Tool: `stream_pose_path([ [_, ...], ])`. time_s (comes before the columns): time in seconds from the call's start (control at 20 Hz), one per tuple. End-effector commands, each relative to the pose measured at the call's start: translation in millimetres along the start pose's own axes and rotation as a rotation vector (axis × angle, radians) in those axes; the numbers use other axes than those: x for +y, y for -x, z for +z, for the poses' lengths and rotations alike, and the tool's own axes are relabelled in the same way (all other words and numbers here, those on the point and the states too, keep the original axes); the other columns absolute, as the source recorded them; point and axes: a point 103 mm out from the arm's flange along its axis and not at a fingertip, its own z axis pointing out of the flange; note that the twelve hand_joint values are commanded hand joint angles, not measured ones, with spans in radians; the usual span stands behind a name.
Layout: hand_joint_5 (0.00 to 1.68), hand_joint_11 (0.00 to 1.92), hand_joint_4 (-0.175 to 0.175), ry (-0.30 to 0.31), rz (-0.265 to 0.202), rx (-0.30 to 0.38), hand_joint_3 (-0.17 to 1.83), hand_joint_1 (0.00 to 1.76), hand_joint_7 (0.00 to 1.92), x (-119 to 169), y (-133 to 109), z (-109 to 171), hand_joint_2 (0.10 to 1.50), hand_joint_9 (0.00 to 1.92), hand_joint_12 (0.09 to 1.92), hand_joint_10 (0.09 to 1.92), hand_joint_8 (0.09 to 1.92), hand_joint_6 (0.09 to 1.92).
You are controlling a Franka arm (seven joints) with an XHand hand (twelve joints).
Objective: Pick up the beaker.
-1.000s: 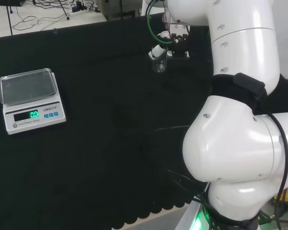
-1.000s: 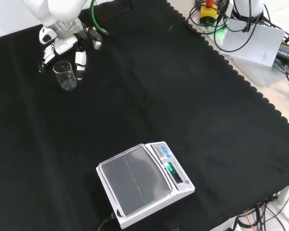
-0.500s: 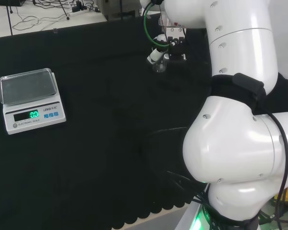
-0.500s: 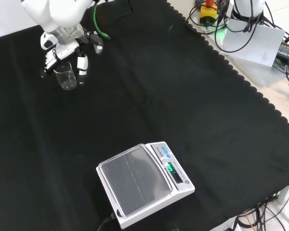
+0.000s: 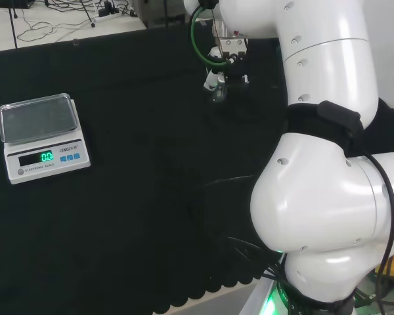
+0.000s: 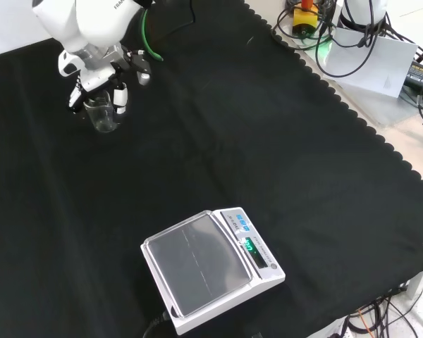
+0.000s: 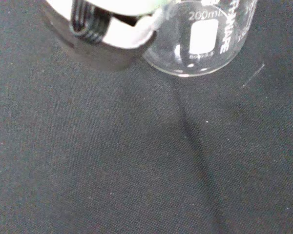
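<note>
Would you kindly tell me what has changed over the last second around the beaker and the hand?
The hand has closed in on the beaker, so its fingers are now drawn together on the glass instead of spread wide around it. In the front view the beaker has shifted slightly right; whether it has left the cloth I cannot tell. The scale has stayed put, display lit.

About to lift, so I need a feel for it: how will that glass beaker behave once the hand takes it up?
The beaker looks like clear, empty glass, so probably light but breakable if dropped. Its smooth wall may slip between the hand's fingers. It stands upright on soft black cloth, so a sideways nudge could tip it.
</note>
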Motion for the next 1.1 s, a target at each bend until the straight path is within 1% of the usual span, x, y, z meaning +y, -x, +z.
stream_pose_path([
  [0.05,0.44,0.9,-0.005,0.014,0.01,-0.012,0.8,1.1,0.54,6.4,-8.8,4.0,0.73,0.86,1.14,0.86,1.15,1.34],
  [0.15,0.5,0.97,-0.025,0.021,0.012,-0.012,0.8,1.14,0.55,5.8,-4.5,2.8,0.75,0.87,1.08,0.94,1.25,1.38],
  [0.25,0.65,1.02,-0.094,0.025,0.018,-0.018,0.54,1.09,0.56,7.6,-7.9,4.3,0.95,0.87,1.04,1.02,1.31,1.42],
  [0.3,0.69,1.04,-0.118,0.029,0.017,-0.016,0.42,1.08,0.56,7.4,-7.1,3.3,1.03,0.87,1.03,1.04,1.33,1.42],
  [0.4,0.72,1.06,-0.151,0.035,0.018,-0.016,0.3,1.08,0.56,7.6,-7.8,3.3,1.1,0.87,1.0,1.08,1.36,1.42],
  [0.45,0.72,1.07,-0.159,0.04,0.016,-0.015,0.27,1.08,0.57,6.7,-7.1,1.1,1.12,0.87,1.0,1.09,1.36,1.42],
  [0.75,0.72,1.09,-0.174,0.067,0.007,-0.024,0.24,1.08,0.58,-11.8,0.1,-35.1,1.14,0.87,0.99,1.1,1.38,1.42],
  [1.1,0.72,1.1,-0.175,0.107,-0.009,-0.028,0.24,1.09,0.58,-32.2,-7.5,-67.5,1.14,0.87,0.98,1.11,1.38,1.42],
])
